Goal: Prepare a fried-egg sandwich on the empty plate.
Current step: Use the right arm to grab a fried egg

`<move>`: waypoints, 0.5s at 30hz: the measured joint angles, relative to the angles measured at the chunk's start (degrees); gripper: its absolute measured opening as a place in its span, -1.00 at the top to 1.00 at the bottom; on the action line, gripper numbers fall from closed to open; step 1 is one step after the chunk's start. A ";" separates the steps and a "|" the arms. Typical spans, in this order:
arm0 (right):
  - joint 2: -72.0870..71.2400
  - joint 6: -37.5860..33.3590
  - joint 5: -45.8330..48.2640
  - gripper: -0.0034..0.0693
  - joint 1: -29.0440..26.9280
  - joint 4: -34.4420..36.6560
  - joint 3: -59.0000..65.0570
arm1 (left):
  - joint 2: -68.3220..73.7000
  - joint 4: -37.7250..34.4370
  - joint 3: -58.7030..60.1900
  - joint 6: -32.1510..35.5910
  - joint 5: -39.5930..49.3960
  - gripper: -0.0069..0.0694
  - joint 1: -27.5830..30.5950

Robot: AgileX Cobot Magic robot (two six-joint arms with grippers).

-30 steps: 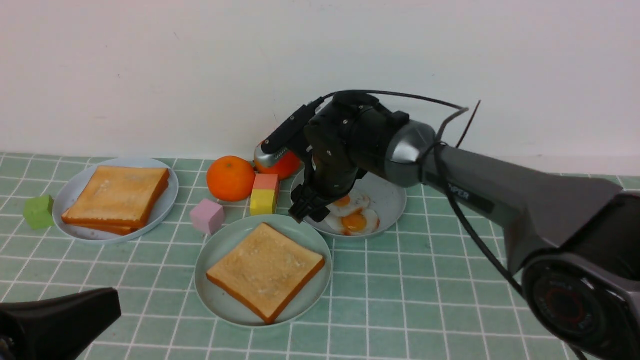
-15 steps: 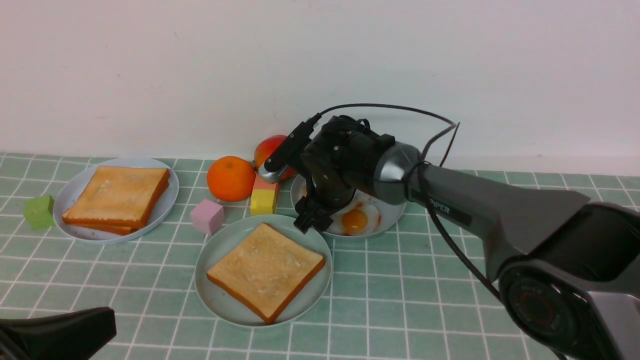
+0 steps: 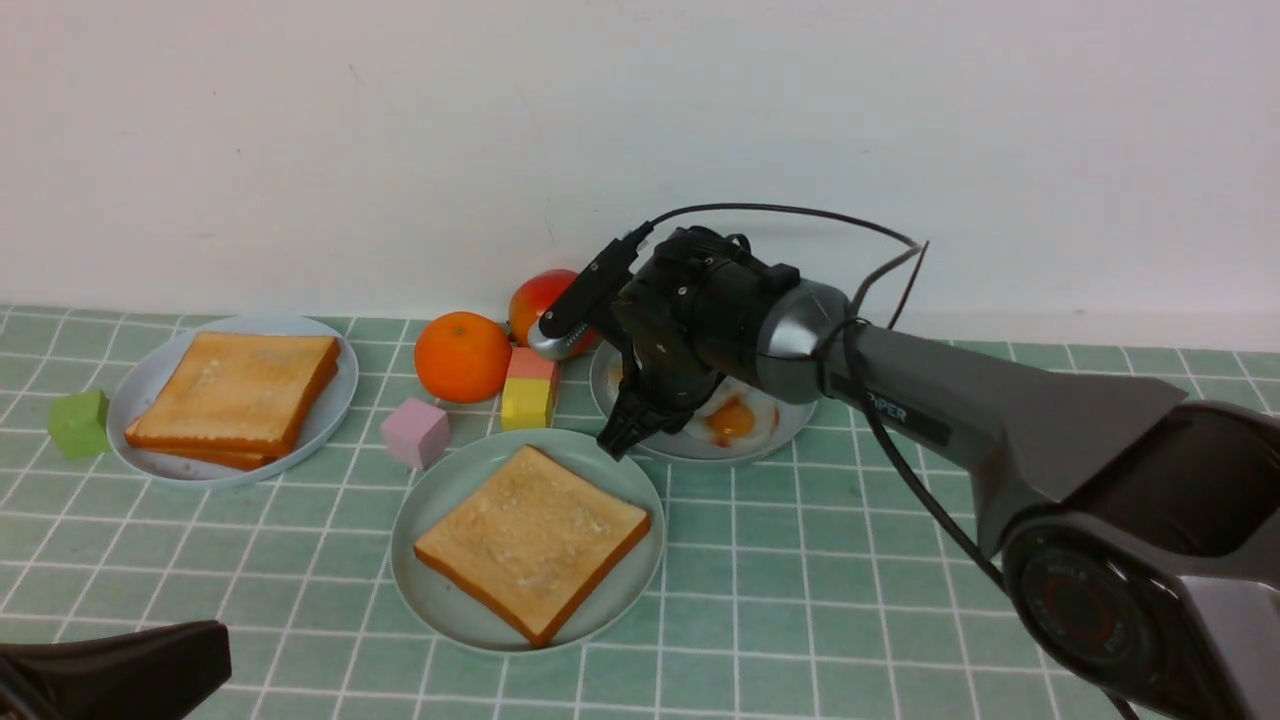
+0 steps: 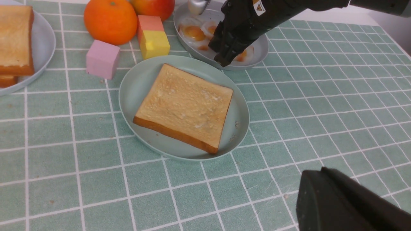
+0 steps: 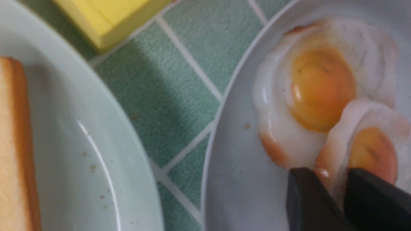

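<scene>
Now the right fingers [image 5: 308, 199] pinch the white rim of the near egg [image 5: 369, 150] on the grey plate [image 5: 237, 192]. The toast [image 3: 530, 540] on the mint plate [image 3: 440, 610] sits just beside, toward the robot's left and nearer.

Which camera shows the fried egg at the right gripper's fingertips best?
The right wrist view: the fried egg sits close up, its edge pinched by the right gripper. The front view shows only a yolk behind the arm; the left wrist view shows it small, mostly hidden.
</scene>
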 joint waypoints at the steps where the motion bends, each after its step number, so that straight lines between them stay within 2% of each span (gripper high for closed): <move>1: -0.06 0.00 0.07 0.50 0.00 -0.14 -0.15 | 0.00 0.00 0.00 0.00 0.00 0.85 0.00; 5: -0.62 0.00 1.13 0.51 0.00 -0.14 -0.41 | 0.00 -0.05 0.00 0.00 0.00 0.85 0.00; 11: -4.73 0.00 5.88 0.69 0.62 -0.34 -0.46 | 0.00 -0.05 0.00 0.00 0.40 0.85 0.00; 15: -7.96 0.00 7.37 0.71 1.14 0.27 -0.46 | 0.00 0.14 0.00 0.00 0.45 0.85 0.00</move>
